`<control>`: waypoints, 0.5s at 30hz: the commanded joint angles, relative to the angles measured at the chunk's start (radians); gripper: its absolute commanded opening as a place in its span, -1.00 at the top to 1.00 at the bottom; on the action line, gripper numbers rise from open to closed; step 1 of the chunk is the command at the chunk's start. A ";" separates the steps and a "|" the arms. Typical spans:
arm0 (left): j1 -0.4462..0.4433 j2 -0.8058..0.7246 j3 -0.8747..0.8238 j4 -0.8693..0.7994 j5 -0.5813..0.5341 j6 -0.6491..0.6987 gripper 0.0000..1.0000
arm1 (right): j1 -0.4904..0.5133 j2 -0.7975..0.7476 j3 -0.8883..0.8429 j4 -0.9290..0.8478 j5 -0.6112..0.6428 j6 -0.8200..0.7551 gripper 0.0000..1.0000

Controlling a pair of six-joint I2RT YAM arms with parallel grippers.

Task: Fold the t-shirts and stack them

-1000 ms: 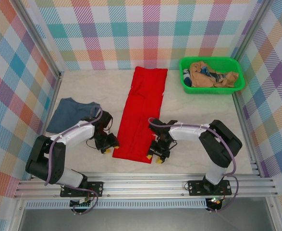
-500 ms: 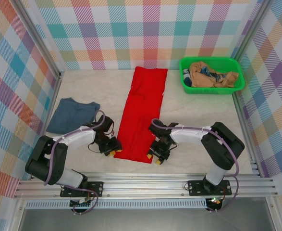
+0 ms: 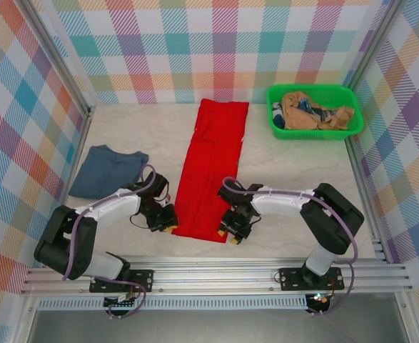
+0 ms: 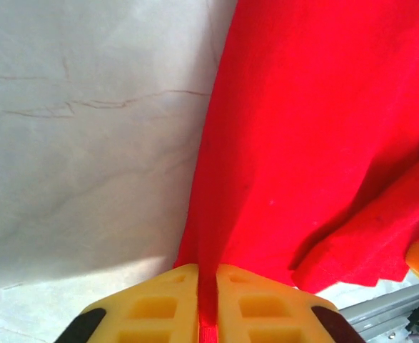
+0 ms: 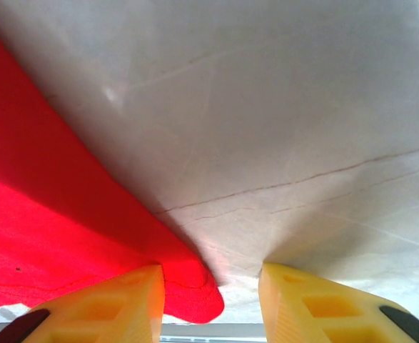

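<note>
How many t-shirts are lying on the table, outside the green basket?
2. The red shirt lies in the middle, and the blue shirt lies at the left. The basket holds bunched cloth, so more may be hidden there.

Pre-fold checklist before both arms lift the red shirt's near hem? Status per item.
1. Left gripper clamped on red shirt hem: ok.
2. Right gripper clamped on hem: not ok; jaws open, corner lying between them.
3. Strip's far end flat on table: ok.
4. Slate-blue shirt apart from red shirt: ok.
5. Green basket off the fold path: ok.
</note>
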 commanded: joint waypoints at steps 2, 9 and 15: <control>-0.023 -0.019 0.006 -0.053 0.032 0.000 0.82 | 0.057 0.031 -0.017 0.140 -0.095 0.013 0.19; -0.040 -0.025 0.003 -0.057 0.042 -0.006 0.89 | 0.063 0.069 -0.047 0.203 -0.102 0.046 0.46; -0.041 -0.033 0.004 -0.056 0.045 -0.016 0.90 | 0.063 0.083 -0.054 0.250 -0.110 0.089 0.57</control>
